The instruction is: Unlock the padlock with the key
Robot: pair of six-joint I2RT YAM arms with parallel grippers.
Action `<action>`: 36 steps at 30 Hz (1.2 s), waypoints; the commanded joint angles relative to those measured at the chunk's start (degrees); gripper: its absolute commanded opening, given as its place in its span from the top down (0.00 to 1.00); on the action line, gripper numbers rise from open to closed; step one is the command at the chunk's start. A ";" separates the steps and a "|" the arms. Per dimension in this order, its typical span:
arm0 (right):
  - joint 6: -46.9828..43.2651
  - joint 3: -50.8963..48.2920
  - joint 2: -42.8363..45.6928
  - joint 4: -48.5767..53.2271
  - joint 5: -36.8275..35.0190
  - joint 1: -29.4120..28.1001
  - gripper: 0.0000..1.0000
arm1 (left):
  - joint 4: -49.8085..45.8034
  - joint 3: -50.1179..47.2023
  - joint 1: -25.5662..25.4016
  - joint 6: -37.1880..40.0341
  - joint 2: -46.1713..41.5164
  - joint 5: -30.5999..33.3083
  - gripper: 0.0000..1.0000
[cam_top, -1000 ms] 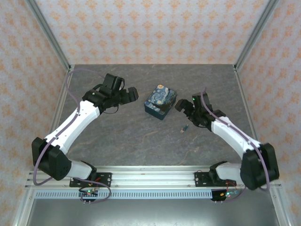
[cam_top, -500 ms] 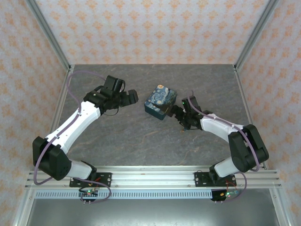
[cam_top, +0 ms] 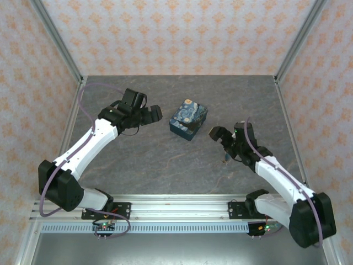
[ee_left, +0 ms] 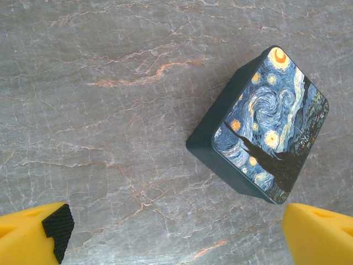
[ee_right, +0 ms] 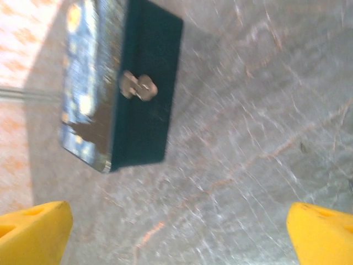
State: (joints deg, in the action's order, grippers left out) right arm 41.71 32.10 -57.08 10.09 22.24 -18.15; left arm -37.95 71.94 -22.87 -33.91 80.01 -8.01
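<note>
A tiny teal padlock [cam_top: 225, 158] lies on the grey table just under my right gripper [cam_top: 226, 138]; it is too small to tell a key apart from it. The right gripper [ee_right: 179, 221] stands open and empty, facing the side of the dark-blue starry-print box [ee_right: 140, 83], which carries a small metal latch [ee_right: 138, 86]. That view is blurred. My left gripper [cam_top: 149, 113] hovers to the left of the box [cam_top: 188, 118]. The left gripper [ee_left: 175, 226] is open with nothing between its yellow fingers [ee_left: 38, 234], and the box [ee_left: 265, 124] sits ahead of it to the right.
Patterned walls and metal frame posts [cam_top: 60, 49] close in the table [cam_top: 154, 160] on three sides. The arms' mounting rail [cam_top: 176, 207] runs along the near edge. Bare table lies between the two arms in front of the box.
My right gripper reached in close to the box, then pulled back toward the near right. The tiny padlock seems shifted slightly nearer and to the right. The left arm stayed put.
</note>
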 commanded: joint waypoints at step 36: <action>0.28 8.96 -14.42 8.69 -6.96 -12.15 0.01 | 2.08 -0.91 0.64 0.42 0.33 0.08 0.02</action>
State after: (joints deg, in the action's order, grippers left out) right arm 41.56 34.52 -72.12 17.54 17.80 -25.06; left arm -37.45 71.77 -22.81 -33.10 80.01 -7.68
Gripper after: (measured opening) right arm 0.993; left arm 0.982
